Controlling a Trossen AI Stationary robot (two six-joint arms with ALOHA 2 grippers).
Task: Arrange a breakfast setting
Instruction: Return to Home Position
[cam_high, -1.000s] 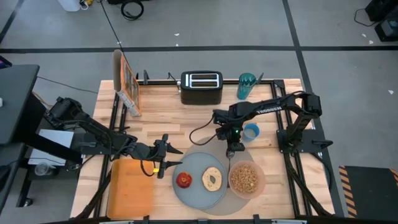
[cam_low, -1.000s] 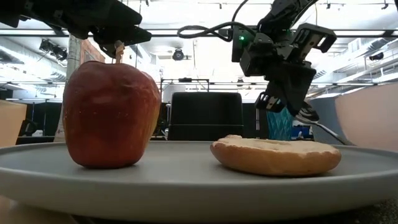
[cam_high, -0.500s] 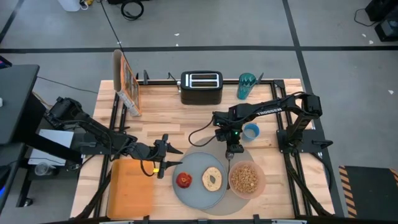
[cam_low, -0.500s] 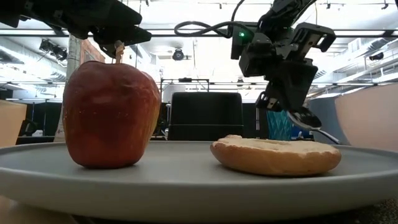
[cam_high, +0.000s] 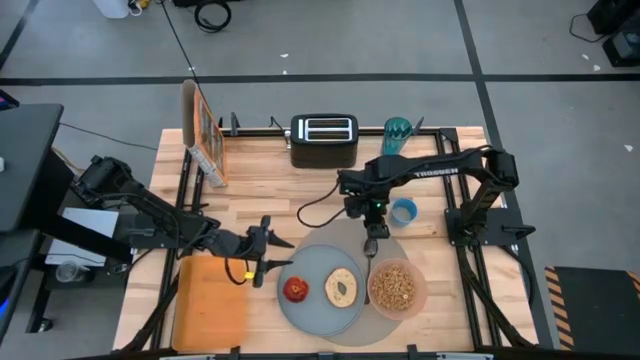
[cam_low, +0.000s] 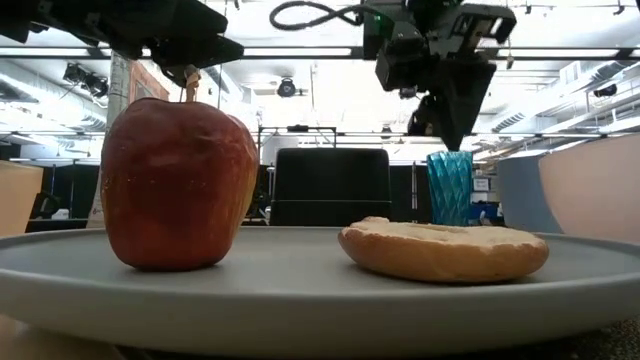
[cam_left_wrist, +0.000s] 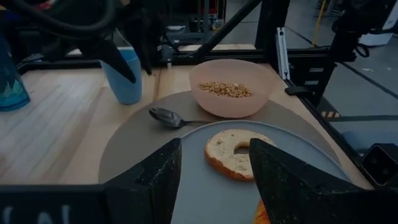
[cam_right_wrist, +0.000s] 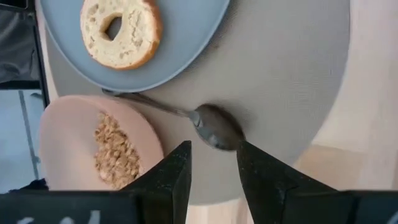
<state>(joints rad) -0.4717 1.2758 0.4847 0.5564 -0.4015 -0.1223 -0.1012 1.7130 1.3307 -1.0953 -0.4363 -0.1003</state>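
Spoon (cam_right_wrist: 214, 127) lies on mat (cam_high: 338, 238) at 1 o'clock of plate (cam_high: 315, 266), under right gripper (cam_high: 368, 234), fingers parted and empty; left gripper (cam_high: 270, 252), likewise parted and empty, waits at 10 o'clock of plate; careless right-arm withdrawal could topple blue cup (cam_high: 403, 211) at its 2 o'clock.

A robotics lab — tape-lined concrete floor (cam_high: 330, 40), coiled cable (cam_high: 210, 15), metal-framed wooden table (cam_high: 260, 190).

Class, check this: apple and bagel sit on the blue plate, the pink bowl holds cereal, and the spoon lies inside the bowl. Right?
One slip: the spoon lies on the grey mat beside the bowl, not in it, as the right wrist view shows. Apple and bagel on the plate, cereal in the bowl: correct.
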